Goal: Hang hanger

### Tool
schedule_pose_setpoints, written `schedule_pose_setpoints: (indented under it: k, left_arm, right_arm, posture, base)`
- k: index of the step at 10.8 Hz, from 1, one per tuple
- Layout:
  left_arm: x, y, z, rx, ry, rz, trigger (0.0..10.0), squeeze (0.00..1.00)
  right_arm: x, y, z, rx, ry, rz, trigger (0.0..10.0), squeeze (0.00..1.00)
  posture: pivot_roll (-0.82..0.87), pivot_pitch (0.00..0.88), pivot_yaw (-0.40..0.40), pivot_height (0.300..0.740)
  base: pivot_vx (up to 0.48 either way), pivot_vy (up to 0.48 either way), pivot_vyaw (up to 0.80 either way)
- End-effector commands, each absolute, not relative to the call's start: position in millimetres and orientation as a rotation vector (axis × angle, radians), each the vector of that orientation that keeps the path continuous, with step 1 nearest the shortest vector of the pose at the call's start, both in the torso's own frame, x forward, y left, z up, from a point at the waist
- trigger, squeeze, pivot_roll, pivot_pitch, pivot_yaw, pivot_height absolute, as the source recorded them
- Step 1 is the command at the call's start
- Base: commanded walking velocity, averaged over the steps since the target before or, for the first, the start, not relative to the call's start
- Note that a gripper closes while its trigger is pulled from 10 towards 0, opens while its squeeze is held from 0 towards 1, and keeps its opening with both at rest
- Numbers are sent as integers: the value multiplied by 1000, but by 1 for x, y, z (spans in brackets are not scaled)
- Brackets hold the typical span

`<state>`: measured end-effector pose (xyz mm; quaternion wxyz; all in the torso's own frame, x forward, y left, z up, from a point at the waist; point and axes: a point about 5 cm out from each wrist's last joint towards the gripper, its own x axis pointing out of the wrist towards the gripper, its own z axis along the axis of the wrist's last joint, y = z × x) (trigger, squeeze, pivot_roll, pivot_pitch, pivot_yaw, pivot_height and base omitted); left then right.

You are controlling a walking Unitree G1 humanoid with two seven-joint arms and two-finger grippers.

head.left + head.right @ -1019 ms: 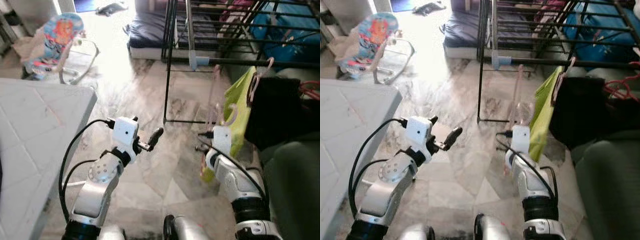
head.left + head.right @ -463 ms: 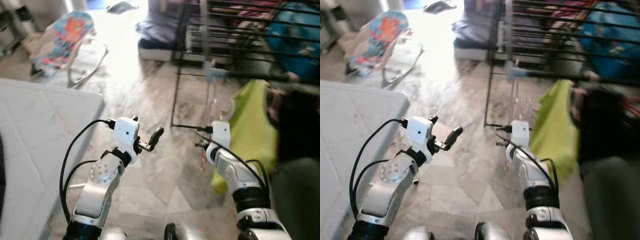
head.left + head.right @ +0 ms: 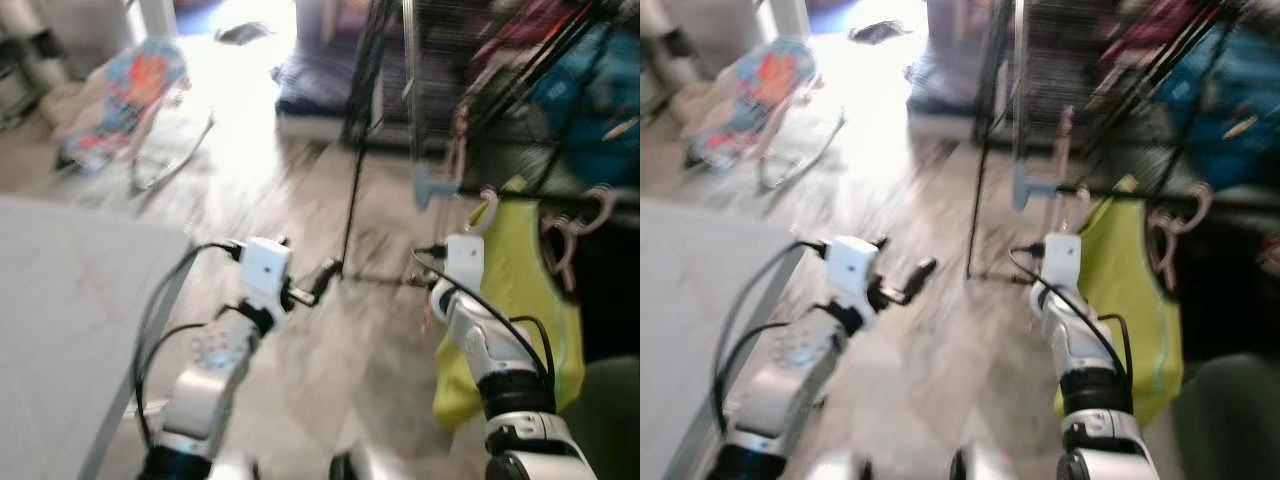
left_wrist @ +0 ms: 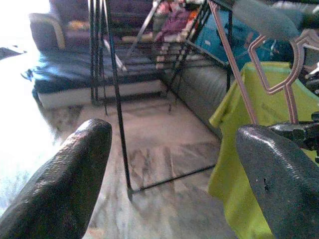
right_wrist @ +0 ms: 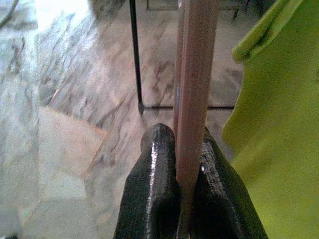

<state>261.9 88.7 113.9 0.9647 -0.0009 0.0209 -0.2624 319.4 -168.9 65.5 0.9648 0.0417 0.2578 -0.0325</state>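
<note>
Right hand [image 5: 185, 149] raised, gripping one pink hanger [image 5: 193, 84]; rack [image 4: 112, 94] nearer.

Two grippers, two pink hangers [image 5: 192, 84], one lime shirt [image 3: 510, 300], one drying rack [image 4: 117, 99], one baby bouncer [image 3: 130, 95]

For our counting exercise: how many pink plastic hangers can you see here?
2. One pink plastic hanger is clamped in the right hand; another hooks the black rail by the lime-green shirt. Blur may hide more.
</note>
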Motion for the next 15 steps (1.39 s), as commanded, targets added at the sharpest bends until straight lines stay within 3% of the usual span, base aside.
schedule_pose_setpoints:
  k: [1,6,14,15]
  left_arm:
    - [259,91,110,5,61,-524,10000,0]
    - [259,91,107,17,91,-524,10000,0]
    - [254,90,101,27,149,-514,10000,0]
    - [253,90,101,30,153,-512,10000,0]
  right_arm:
    - [319,-164,66,76,507,-56,10000,0]
    - [339,-173,80,147,529,-88,10000,0]
    - [355,-157,75,100,683,21,10000,0]
    - [355,-161,74,103,683,1,10000,125]
  posture:
    - [-30,119,-48,740]
    - [-25,123,-47,740]
    - [1,137,-75,740]
    - [8,136,-78,740]
  base:
    - [0,0,0]
    - [0,0,0]
    - [0,0,0]
    - [0,0,0]
